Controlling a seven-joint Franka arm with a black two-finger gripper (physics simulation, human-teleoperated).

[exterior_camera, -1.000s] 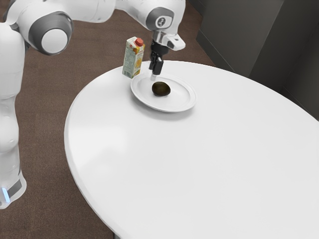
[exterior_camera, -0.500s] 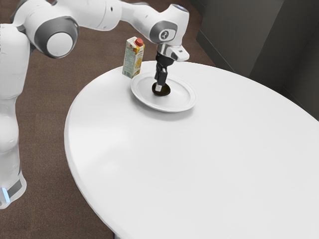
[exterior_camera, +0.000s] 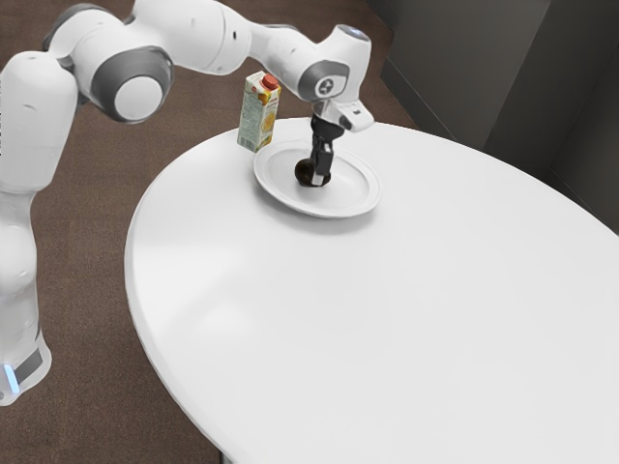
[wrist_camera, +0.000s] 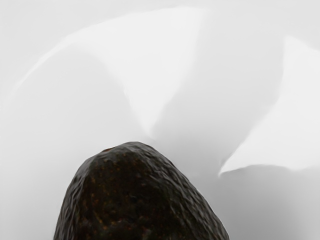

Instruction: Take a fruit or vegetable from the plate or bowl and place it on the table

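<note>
My gripper (exterior_camera: 319,178) has come down to the avocado (exterior_camera: 305,172), at its exterior-view four o'clock; pickup looks near, though whether I'm gripping I can't tell.

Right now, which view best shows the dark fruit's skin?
Wrist view: the dark fruit is close up, rough skin plain, though partly cut off. Exterior view: it sits small on the plate, partly hidden by the gripper.
</note>
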